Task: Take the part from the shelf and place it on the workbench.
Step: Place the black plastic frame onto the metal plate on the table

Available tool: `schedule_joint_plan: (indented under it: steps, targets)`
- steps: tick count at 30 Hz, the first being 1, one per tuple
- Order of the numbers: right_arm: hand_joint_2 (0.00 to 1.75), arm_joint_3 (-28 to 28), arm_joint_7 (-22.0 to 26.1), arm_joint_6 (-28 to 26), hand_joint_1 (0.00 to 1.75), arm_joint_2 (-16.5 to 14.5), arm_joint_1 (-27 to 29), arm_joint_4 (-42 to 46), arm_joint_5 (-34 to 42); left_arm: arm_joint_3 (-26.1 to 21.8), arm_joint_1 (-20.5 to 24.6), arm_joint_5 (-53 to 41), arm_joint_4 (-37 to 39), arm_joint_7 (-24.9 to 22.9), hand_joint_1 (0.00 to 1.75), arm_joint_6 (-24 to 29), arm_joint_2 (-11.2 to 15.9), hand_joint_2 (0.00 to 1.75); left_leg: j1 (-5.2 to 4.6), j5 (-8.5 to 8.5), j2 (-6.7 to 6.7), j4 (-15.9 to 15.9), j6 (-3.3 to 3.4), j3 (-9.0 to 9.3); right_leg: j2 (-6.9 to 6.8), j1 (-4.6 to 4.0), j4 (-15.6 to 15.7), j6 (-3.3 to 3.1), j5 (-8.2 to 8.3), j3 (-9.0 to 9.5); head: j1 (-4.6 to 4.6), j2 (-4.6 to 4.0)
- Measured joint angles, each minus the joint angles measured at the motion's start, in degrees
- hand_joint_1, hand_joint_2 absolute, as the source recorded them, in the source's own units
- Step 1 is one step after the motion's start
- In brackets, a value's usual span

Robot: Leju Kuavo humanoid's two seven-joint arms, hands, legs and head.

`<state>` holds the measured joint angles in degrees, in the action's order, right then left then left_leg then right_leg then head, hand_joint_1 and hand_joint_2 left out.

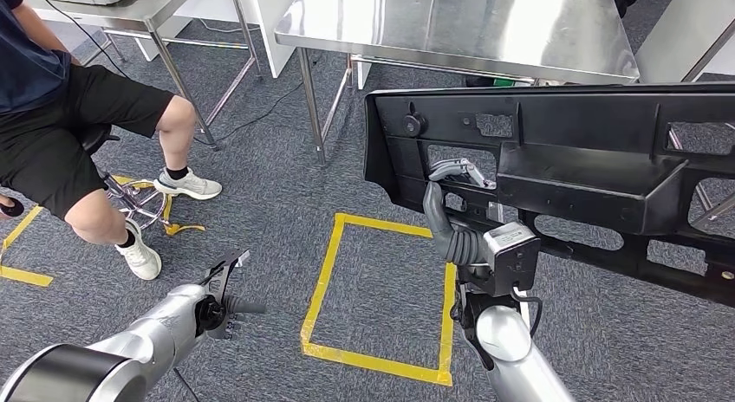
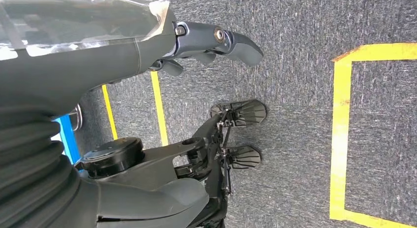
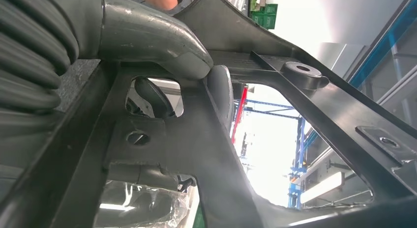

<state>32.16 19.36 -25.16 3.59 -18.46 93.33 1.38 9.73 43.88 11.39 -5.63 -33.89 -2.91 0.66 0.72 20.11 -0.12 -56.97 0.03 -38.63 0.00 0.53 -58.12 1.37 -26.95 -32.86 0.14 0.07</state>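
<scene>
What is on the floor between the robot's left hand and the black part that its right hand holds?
In the head view, only grey carpet with a yellow tape square lies between the left hand and the black part, held by the right hand.

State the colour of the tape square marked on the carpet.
Yellow: the tape square on the grey carpet shows best in the head view.

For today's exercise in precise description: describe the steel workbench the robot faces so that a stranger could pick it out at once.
Start at the yellow taped square on the grey carpet and look just beyond its far side. There stands the steel workbench, partly behind the large black part held by the right hand. Unlike the table beside the seated person, its shiny top is bare.
</scene>
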Motion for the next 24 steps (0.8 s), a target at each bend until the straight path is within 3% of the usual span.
schedule_joint_plan:
  steps: [24]
  targets:
    - [1.75, -13.64, -9.07, 11.70, 1.75, -0.38, 13.31, -29.85, -0.53, -4.07, -24.06, -5.14, -6.63, 15.78, 0.00, 1.30, -0.14, 1.75, -0.05, 0.10, -0.02, -0.02, -0.07, -0.21, -0.01, 0.05, 0.03, -0.01, -0.02, -0.23, -0.01, 0.00]
